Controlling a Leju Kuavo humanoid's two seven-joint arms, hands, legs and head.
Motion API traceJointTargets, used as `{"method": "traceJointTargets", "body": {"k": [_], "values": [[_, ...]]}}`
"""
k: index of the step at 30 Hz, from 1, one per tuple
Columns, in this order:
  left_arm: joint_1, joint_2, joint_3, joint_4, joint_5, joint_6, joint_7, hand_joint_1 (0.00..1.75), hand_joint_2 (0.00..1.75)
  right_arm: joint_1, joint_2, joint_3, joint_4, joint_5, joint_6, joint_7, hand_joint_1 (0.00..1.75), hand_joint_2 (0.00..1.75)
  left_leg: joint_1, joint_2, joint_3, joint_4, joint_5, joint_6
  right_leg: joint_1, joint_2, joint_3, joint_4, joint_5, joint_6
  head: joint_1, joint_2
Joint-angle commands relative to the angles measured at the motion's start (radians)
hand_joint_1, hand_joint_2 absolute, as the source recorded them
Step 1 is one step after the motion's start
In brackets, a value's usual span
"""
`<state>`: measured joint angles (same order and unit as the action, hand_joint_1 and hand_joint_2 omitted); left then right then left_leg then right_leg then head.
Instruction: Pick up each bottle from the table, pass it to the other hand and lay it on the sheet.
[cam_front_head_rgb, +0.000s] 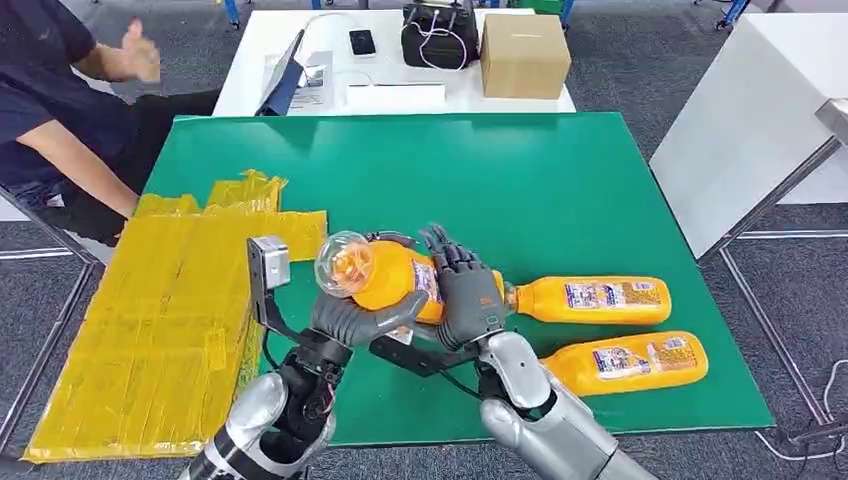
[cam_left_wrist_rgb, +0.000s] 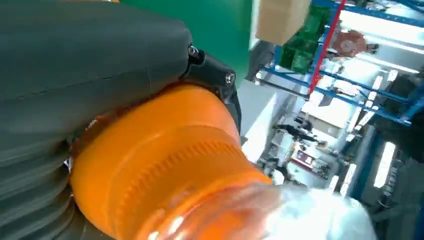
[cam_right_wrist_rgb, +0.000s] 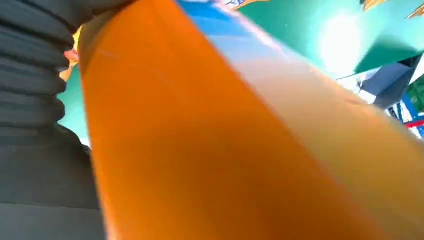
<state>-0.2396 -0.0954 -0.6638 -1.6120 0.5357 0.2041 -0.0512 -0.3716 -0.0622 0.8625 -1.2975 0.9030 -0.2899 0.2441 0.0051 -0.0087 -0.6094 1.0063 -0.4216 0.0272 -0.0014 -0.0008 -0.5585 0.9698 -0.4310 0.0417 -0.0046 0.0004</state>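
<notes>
Handover under way above table: left hand grips orange bottle, right hand has opened, letting go. Next, likely: left carries it to yellow sheet.

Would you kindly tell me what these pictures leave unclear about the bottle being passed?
- Held bottle, head view: its label is largely covered by the right hand; print unreadable.
- Left hand, head view: its fingers lie under the bottle, so grip firmness is unclear.
- Right wrist view: bottle blurred; the hold cannot be judged.
- Left wrist view: bottle cut off by the edge.
</notes>
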Motion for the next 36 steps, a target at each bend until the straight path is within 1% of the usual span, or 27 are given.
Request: {"method": "traceJointTargets", "body": {"k": [1,2,3,5,7,8,9,11,12,13,14,15,17,18,19,20,21,22,23,25,26,27,28,29,30,32,36], "values": [[-0.005,0.029,0.043,-0.109,-0.033,0.006,-0.019,1.75,1.75,0.056,-0.073,-0.026,-0.089,0.020,-0.002,-0.010,0.00,0.00,0.000,-0.001,0.005,0.001,-0.003,-0.001,0.000,-0.002,0.006,0.001,-0.003,-0.001,0.000,0.000],[0.003,0.023,0.065,-0.125,-0.073,0.014,-0.049,1.75,1.75,0.085,-0.080,-0.053,-0.116,0.043,-0.012,-0.006,0.00,0.00,0.000,-0.002,0.002,0.000,-0.001,-0.001,0.000,-0.002,0.003,0.000,-0.002,-0.001,0.000,0.000],[0.005,0.028,0.086,-0.138,-0.104,0.023,-0.072,1.75,1.75,0.092,-0.114,-0.059,-0.145,0.042,-0.018,-0.003,0.00,0.00,0.000,-0.002,0.003,0.000,-0.001,-0.001,0.000,-0.002,0.004,0.000,-0.002,-0.001,0.000,0.000],[0.015,0.036,0.139,-0.174,-0.160,0.039,-0.106,1.75,1.75,0.159,-0.174,-0.109,-0.238,0.056,-0.053,0.000,0.00,0.00,0.000,-0.002,0.001,0.000,0.000,-0.001,0.000,-0.002,0.002,0.000,-0.001,0.000,0.000,0.000],[0.028,0.045,0.208,-0.207,-0.240,0.073,-0.140,1.75,1.75,0.298,-0.233,-0.215,-0.403,0.048,-0.091,-0.012,0.00,0.00,0.000,-0.004,0.001,0.000,0.000,0.000,0.000,-0.004,0.002,0.000,-0.001,0.000,0.000,0.000],[0.036,0.049,0.243,-0.216,-0.292,0.085,-0.153,1.75,1.75,0.394,-0.245,-0.288,-0.509,0.007,-0.127,-0.054,0.00,0.00,0.000,-0.005,0.002,0.000,-0.001,-0.001,0.000,-0.005,0.004,0.000,-0.003,0.000,0.000,0.000],[0.042,0.051,0.261,-0.219,-0.333,0.086,-0.161,1.75,1.75,0.467,-0.236,-0.348,-0.576,-0.010,-0.160,-0.085,0.00,0.00,0.000,-0.008,0.001,0.000,-0.001,-0.001,0.000,-0.008,0.004,0.000,-0.003,0.000,0.000,0.000],[0.065,0.054,0.292,-0.205,-0.438,0.103,-0.195,1.75,1.75,0.599,-0.221,-0.452,-0.720,-0.152,-0.205,-0.187,0.00,0.00,-0.001,-0.010,0.001,0.000,-0.001,-0.001,-0.001,-0.010,0.004,0.000,-0.003,0.000,0.000,0.000],[0.070,0.056,0.294,-0.201,-0.440,0.102,-0.202,1.75,1.75,0.614,-0.226,-0.462,-0.739,-0.156,-0.200,-0.191,0.00,0.00,0.000,-0.012,0.003,0.001,-0.003,-0.001,0.000,-0.012,0.007,0.000,-0.006,-0.001,0.000,0.000],[0.075,0.055,0.296,-0.196,-0.440,0.098,-0.212,1.75,1.75,0.623,-0.225,-0.472,-0.753,-0.158,-0.191,-0.194,0.00,0.00,-0.001,-0.011,0.004,0.001,-0.004,-0.001,-0.001,-0.010,0.007,0.001,-0.006,-0.001,0.000,0.000],[0.075,0.055,0.296,-0.196,-0.440,0.098,-0.212,1.75,1.75,0.623,-0.225,-0.472,-0.753,-0.158,-0.191,-0.194,0.00,0.00,-0.001,-0.009,-0.001,0.000,-0.001,-0.001,-0.001,-0.008,0.002,0.000,-0.002,0.000,0.000,0.000],[0.078,0.052,0.294,-0.193,-0.441,0.097,-0.217,1.75,1.75,0.616,-0.217,-0.472,-0.746,-0.158,-0.185,-0.195,0.00,0.00,-0.001,-0.008,0.001,0.000,-0.003,-0.001,-0.001,-0.007,0.004,0.001,-0.004,-0.001,0.000,0.000],[0.076,0.047,0.292,-0.193,-0.440,0.098,-0.217,1.75,1.75,0.600,-0.201,-0.471,-0.724,-0.155,-0.180,-0.199,0.00,0.00,-0.001,-0.006,-0.001,0.000,-0.002,-0.001,0.000,-0.005,0.001,0.000,-0.002,-0.001,0.000,0.000],[0.076,0.047,0.292,-0.193,-0.440,0.098,-0.217,1.75,1.75,0.600,-0.201,-0.471,-0.724,-0.155,-0.180,-0.199,0.00,0.00,-0.001,-0.005,0.004,0.001,-0.004,-0.002,0.000,-0.004,0.005,0.001,-0.004,-0.001,0.000,0.000],[0.076,0.047,0.292,-0.193,-0.440,0.098,-0.217,1.75,1.75,0.600,-0.201,-0.471,-0.724,-0.155,-0.180,-0.199,0.00,0.00,0.000,-0.005,-0.001,0.000,-0.002,-0.001,0.000,-0.004,0.001,0.000,-0.002,-0.001,0.000,0.000],[0.071,0.053,0.286,-0.188,-0.504,0.122,-0.226,1.75,1.75,0.605,-0.182,-0.483,-0.733,-0.204,-0.212,-0.239,0.00,0.00,0.000,-0.005,-0.001,0.000,-0.001,-0.001,0.000,-0.004,0.000,0.000,-0.001,-0.001,0.000,0.000],[0.067,0.057,0.286,-0.176,-0.571,0.150,-0.233,1.75,1.75,0.628,-0.181,-0.505,-0.771,-0.320,-0.228,-0.302,0.00,0.00,-0.001,-0.005,0.000,0.000,-0.001,-0.001,0.000,-0.005,0.001,0.000,-0.002,-0.001,0.000,0.000],[0.062,0.061,0.287,-0.159,-0.645,0.167,-0.239,1.75,1.75,0.655,-0.178,-0.540,-0.813,-0.398,-0.229,-0.349,0.00,0.00,0.000,-0.006,-0.001,0.000,-0.001,-0.001,0.000,-0.005,0.000,0.000,-0.001,-0.001,0.000,0.000],[0.055,0.068,0.290,-0.130,-0.797,0.207,-0.244,1.75,1.75,0.686,-0.169,-0.590,-0.861,-0.486,-0.217,-0.402,0.00,0.00,-0.001,-0.008,0.000,0.000,-0.001,-0.001,0.000,-0.007,0.001,0.001,-0.003,-0.001,0.000,0.000],[0.049,0.070,0.302,-0.084,-1.002,0.214,-0.222,1.75,1.75,0.714,-0.137,-0.682,-0.907,-0.610,-0.142,-0.479,0.00,0.00,-0.001,-0.009,-0.002,0.000,0.001,0.000,-0.001,-0.008,0.000,0.001,-0.002,-0.001,0.000,0.000],[0.046,0.072,0.302,-0.052,-1.162,0.222,-0.192,1.75,1.75,0.725,-0.115,-0.737,-0.920,-0.692,-0.081,-0.501,0.00,0.00,-0.001,-0.010,0.000,0.000,0.000,0.000,-0.001,-0.009,0.002,0.001,-0.003,-0.001,0.000,0.000],[0.042,0.069,0.303,-0.029,-1.266,0.199,-0.159,1.75,1.75,0.726,-0.113,-0.766,-0.921,-0.713,-0.047,-0.509,0.00,0.00,-0.001,-0.009,-0.001,-0.001,0.001,0.000,-0.001,-0.008,0.001,0.000,-0.002,-0.001,0.000,0.000],[0.017,0.087,0.293,-0.005,-1.354,0.175,-0.135,1.75,1.75,0.719,-0.100,-0.806,-0.915,-0.721,-0.010,-0.504,0.00,0.00,-0.001,-0.009,0.002,-0.001,0.000,0.000,-0.001,-0.008,0.003,0.000,-0.003,-0.001,0.000,0.000],[-0.011,0.104,0.282,0.040,-1.439,0.143,-0.091,1.75,1.75,0.713,-0.092,-0.844,-0.907,-0.762,0.053,-0.486,0.00,0.00,-0.001,-0.008,0.000,-0.001,0.001,0.000,-0.001,-0.007,0.002,-0.001,-0.002,-0.001,0.000,0.000],[-0.028,0.118,0.272,0.078,-1.515,0.099,-0.046,1.75,1.75,0.712,-0.094,-0.871,-0.897,-0.763,0.091,-0.470,0.00,0.00,-0.001,-0.009,0.002,-0.001,0.000,-0.001,-0.001,-0.008,0.004,-0.001,-0.003,-0.001,0.000,0.000],[-0.058,0.129,0.242,0.168,-1.629,0.018,0.014,1.75,1.75,0.711,-0.075,-0.918,-0.884,-0.729,0.126,-0.471,0.00,0.00,-0.001,-0.009,0.000,-0.001,0.002,0.000,-0.001,-0.008,0.002,-0.001,-0.001,-0.001,0.000,0.000],[-0.109,0.134,0.176,0.368,-1.765,-0.075,0.098,1.75,1.75,0.674,-0.065,-0.938,-0.841,-0.691,0.156,-0.448,0.00,0.00,-0.001,-0.010,0.004,-0.003,0.002,-0.001,-0.001,-0.009,0.006,-0.002,-0.001,-0.001,0.000,0.000]]}}
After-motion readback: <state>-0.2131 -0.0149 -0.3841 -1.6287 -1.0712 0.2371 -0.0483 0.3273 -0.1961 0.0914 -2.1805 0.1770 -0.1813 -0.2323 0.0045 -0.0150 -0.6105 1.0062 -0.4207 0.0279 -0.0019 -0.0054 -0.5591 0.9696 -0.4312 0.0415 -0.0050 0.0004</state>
